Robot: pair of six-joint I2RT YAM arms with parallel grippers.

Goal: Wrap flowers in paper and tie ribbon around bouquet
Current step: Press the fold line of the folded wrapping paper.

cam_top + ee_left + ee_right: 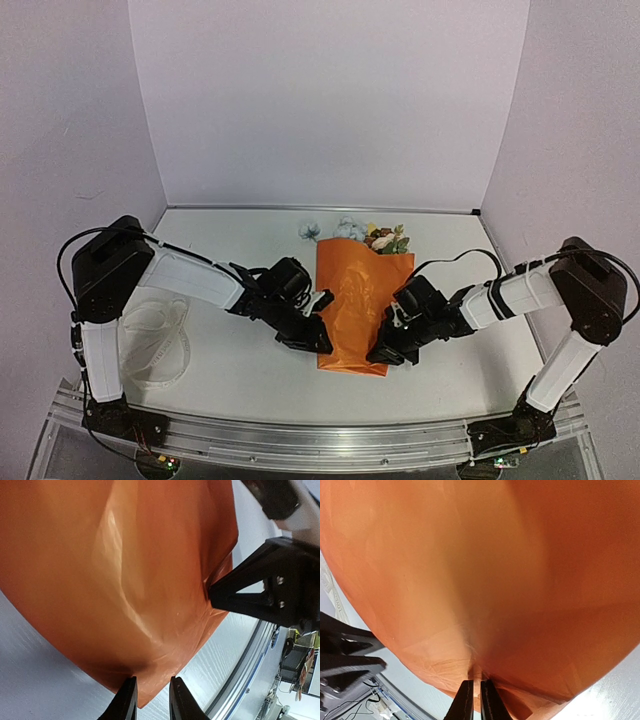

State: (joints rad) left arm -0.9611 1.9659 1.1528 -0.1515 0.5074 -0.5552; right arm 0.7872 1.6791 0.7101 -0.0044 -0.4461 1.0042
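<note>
Wrapping step, likely near done: your right gripper [476, 686] pinches the paper [485, 580] fold; left gripper [152, 684], narrowly parted, straddles its edge. Next, probably: ribbon [163, 345], well outside those fingers.

The left arm [190, 278] and right arm [505, 297] have white shells on the long links and matte black joints. Thin black cables [60, 258] loop off them. The left end effector [152, 700] and right end effector [476, 702] are black, the right one's triangular plate showing silver screws [280, 580].

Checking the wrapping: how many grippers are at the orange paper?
2. The left gripper, jaws apart, straddles the near left corner of the paper; the right gripper pinches its near right edge.
</note>
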